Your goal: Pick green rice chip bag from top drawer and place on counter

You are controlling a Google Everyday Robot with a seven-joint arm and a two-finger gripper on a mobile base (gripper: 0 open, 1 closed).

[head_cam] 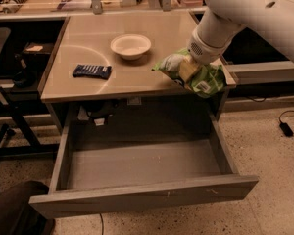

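My gripper (187,70) is shut on the green rice chip bag (202,77) and holds it in the air over the front right corner of the counter (88,43). The bag is light green with white patches and a small white label, and hangs tilted partly past the counter's front edge. My white arm (245,9) comes in from the upper right. The top drawer (142,199) stands pulled open below the counter, and its inside shows nothing in it.
A white bowl (130,46) sits mid-counter. A dark-blue snack packet (92,71) lies at the counter's front left. A cable and plug (286,127) lie on the floor to the right. Dark furniture stands at left, and a dark shape (14,209) at bottom left.
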